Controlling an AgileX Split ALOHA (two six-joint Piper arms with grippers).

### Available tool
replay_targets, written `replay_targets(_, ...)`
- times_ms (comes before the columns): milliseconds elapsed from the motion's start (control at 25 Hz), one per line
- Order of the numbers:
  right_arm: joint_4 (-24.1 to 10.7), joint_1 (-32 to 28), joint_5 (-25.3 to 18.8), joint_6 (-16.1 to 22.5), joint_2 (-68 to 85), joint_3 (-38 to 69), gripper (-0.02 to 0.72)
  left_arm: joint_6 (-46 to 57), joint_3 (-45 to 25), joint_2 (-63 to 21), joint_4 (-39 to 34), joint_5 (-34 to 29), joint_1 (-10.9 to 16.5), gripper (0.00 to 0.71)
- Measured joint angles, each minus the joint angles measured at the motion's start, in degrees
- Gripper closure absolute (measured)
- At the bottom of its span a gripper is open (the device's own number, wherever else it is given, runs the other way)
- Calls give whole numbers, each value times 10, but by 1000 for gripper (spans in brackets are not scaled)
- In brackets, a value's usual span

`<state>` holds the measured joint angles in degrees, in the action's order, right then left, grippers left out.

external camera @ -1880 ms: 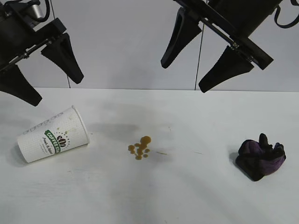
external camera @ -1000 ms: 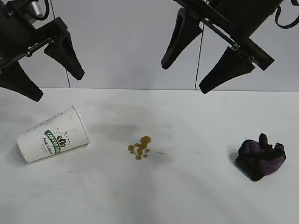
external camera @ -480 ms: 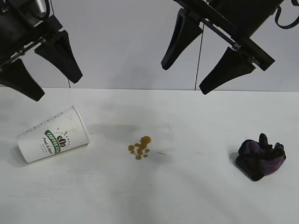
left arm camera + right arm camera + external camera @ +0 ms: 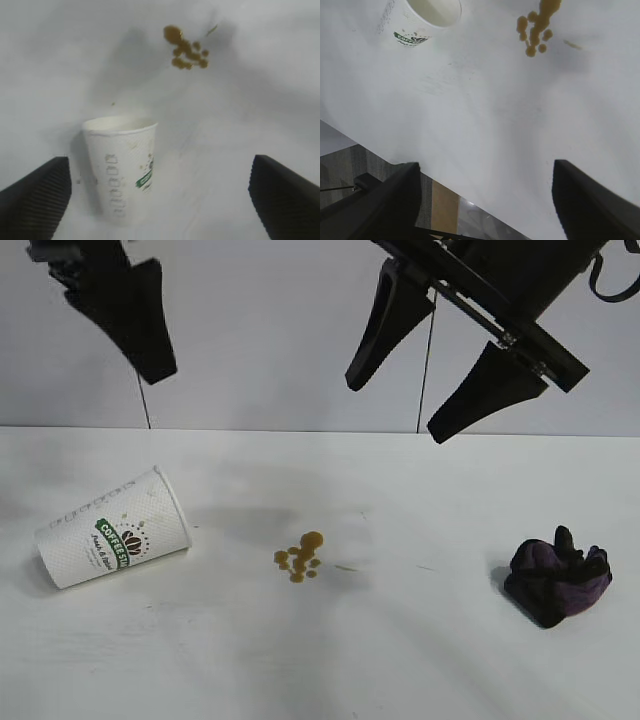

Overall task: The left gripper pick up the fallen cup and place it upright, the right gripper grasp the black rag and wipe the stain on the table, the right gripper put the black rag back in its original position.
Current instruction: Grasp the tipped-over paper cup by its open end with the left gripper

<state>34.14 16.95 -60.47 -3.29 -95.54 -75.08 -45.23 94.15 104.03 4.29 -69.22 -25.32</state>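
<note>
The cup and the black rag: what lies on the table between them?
Only the stain, apart from both cup and black rag; the rest of the table is bare, as the exterior view shows.

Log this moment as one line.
left claw: open above cup | cup: on side | right claw: open, raised | stain: unwiped

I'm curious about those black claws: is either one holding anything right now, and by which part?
Nothing is held. The left gripper and the right gripper hang open above the table; the cup lies untouched.
</note>
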Motion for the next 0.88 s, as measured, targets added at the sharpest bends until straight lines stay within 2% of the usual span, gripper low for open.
replay_targets(120, 0, 0, 0, 0, 0, 0, 201, 10, 0, 21, -74, 3, -33, 15)
replay_targets(240, 0, 0, 0, 0, 0, 0, 201, 36, 0, 51, -110, 5, -46, 15)
replay_targets(880, 0, 0, -10, 0, 0, 0, 201, 110, 0, 172, -151, 50, -47, 15)
